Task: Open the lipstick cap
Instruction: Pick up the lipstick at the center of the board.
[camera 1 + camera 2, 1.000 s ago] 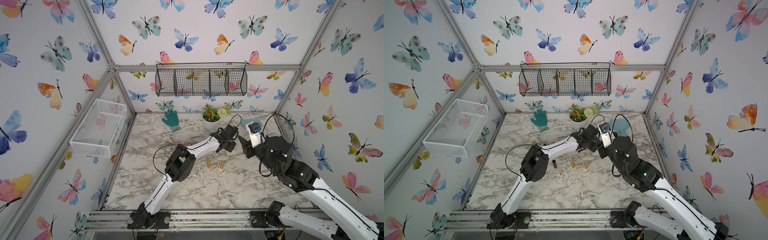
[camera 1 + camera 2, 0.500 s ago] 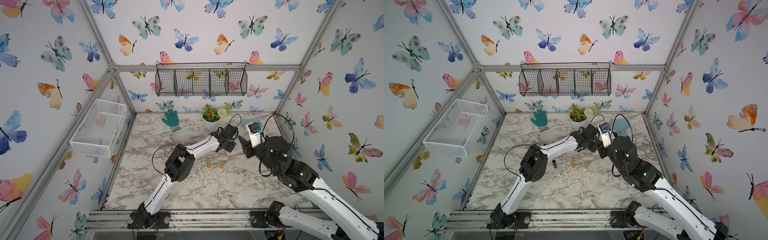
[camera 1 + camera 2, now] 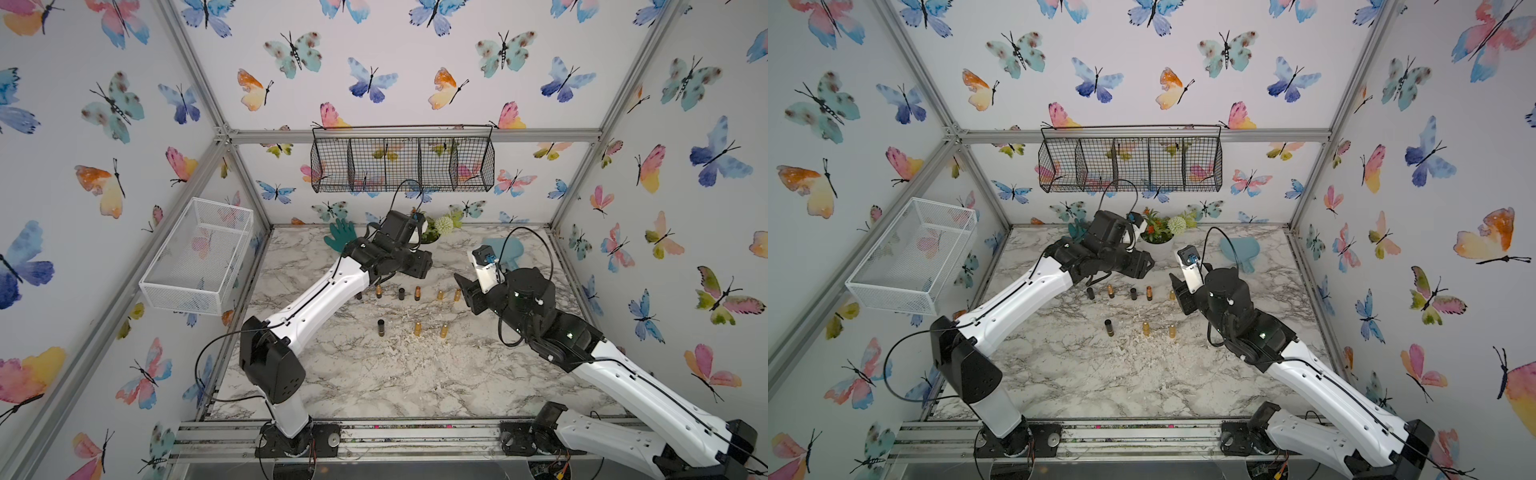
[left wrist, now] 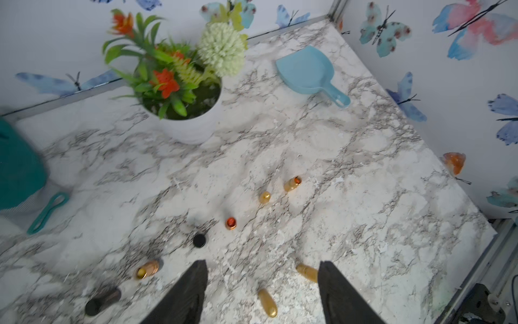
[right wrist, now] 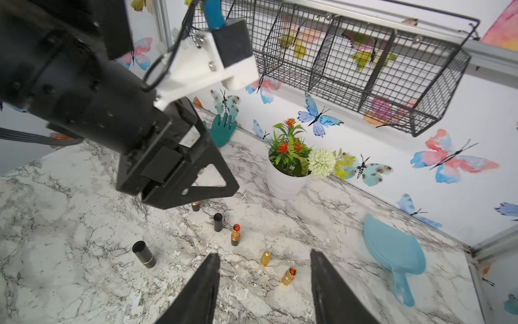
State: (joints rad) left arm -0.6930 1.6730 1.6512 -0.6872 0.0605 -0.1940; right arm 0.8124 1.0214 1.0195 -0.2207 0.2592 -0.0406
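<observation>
Both grippers hang above the marble tabletop and neither holds anything. The fingers of the left gripper stand wide apart, and two gold lipsticks on the tabletop show between them. The fingers of the right gripper are also spread and empty.

The small tubes stand in two rows near the middle of the tabletop. The row closer to the back edge looks already opened: for example, an open lipstick with an orange tip has a black cap just beside it. The row closer to the front edge, where the arm bases are, has three pieces that seem to me still closed: a black lipstick, a middle gold lipstick and an outer gold lipstick. The gold ones are small, so I am not fully sure.

All three stand upright, so the long axis is vertical and a cap must come off upward. From both grippers they lie lower and toward the front edge. The black lipstick is on the side of the left arm, and the outer gold lipstick is nearer to the right gripper. I judge that one gripper must hold the body while the other pulls the cap.
</observation>
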